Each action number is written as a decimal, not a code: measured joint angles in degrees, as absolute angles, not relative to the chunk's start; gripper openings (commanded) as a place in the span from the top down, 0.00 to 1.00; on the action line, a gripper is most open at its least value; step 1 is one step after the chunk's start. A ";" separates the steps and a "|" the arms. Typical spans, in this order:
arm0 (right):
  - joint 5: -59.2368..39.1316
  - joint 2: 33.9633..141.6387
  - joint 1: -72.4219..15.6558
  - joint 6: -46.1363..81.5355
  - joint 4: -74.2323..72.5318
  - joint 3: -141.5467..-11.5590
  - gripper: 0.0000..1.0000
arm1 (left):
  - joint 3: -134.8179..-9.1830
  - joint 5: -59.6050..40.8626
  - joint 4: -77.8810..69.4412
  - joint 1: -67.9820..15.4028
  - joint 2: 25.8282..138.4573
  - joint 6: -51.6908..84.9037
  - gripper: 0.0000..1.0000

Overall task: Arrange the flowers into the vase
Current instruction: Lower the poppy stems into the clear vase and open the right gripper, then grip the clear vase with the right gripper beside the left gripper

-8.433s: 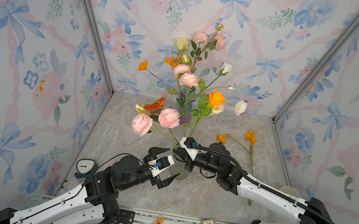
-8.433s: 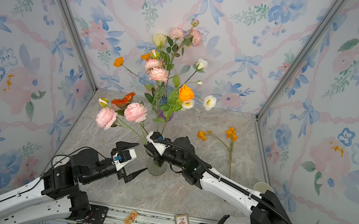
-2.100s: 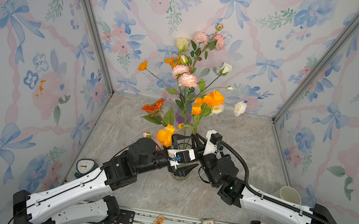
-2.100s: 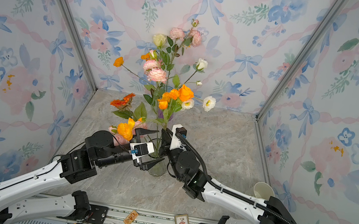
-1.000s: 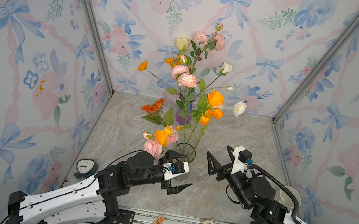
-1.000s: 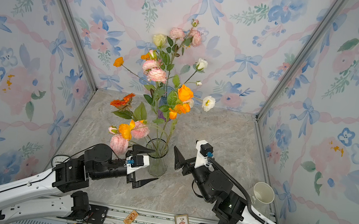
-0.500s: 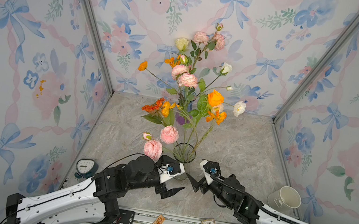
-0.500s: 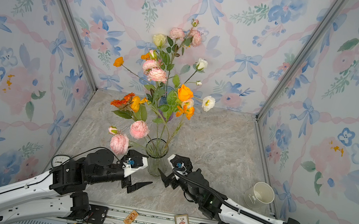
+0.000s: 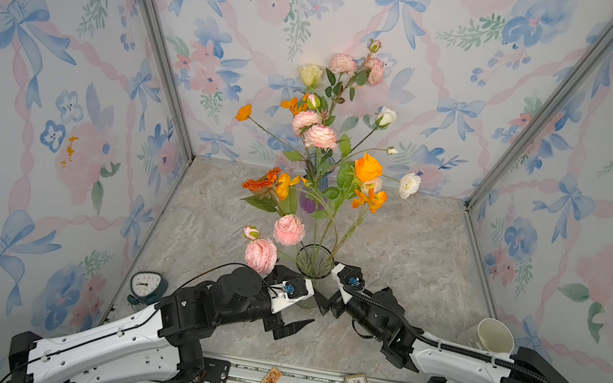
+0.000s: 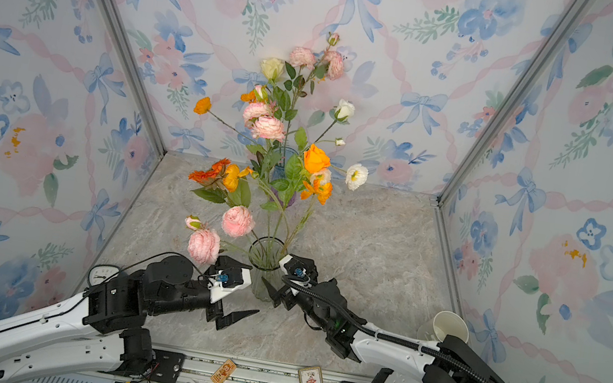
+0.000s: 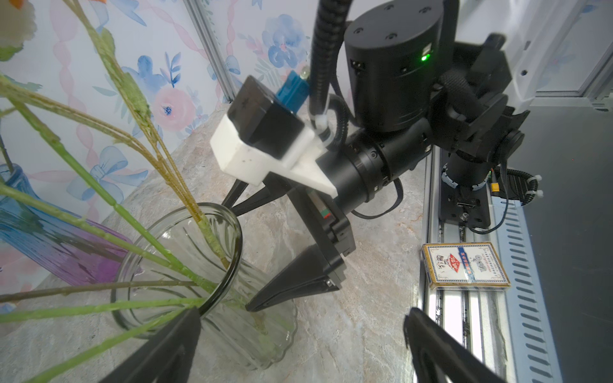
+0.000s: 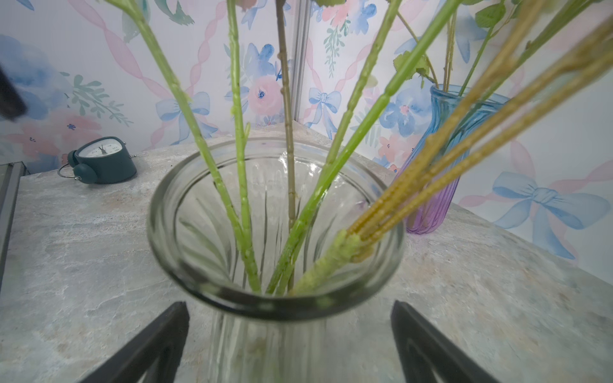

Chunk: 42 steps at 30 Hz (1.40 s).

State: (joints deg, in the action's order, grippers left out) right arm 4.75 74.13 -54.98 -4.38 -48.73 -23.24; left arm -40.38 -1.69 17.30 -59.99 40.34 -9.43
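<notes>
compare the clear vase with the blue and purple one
The clear vase is colourless and wide-mouthed; the blue-purple vase is tinted and looks slimmer. The clear vase stands in front, the blue-purple vase behind it. Both are ribbed, upright glass holding flower stems.

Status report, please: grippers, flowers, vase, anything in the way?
Left gripper open, empty, beside clear vase. Right gripper open, straddling it. Flowers in it; more in blue vase behind. Nothing in the way.

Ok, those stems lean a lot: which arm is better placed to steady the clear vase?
Probably right: the right gripper, open, frames the clear vase between its fingers; the left gripper sits off-centre beside it.
</notes>
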 measured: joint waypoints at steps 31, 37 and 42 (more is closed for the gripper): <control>-12.56 98.61 -48.01 10.39 -75.75 -30.02 0.22 | -40.38 -1.26 17.30 -59.96 40.58 -10.48 0.02; -12.67 98.70 -47.72 9.96 -75.92 -30.11 0.32 | -40.38 -1.28 17.32 -59.90 40.99 -10.90 0.02; -12.64 97.01 -47.77 9.54 -74.94 -29.39 0.41 | -40.38 -1.30 17.30 -59.79 41.54 -11.57 0.02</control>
State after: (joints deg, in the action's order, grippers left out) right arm -12.64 97.01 -47.77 9.54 -74.94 -29.39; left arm -40.38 -1.30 17.30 -59.79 41.54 -11.57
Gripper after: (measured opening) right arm 0.672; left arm 0.979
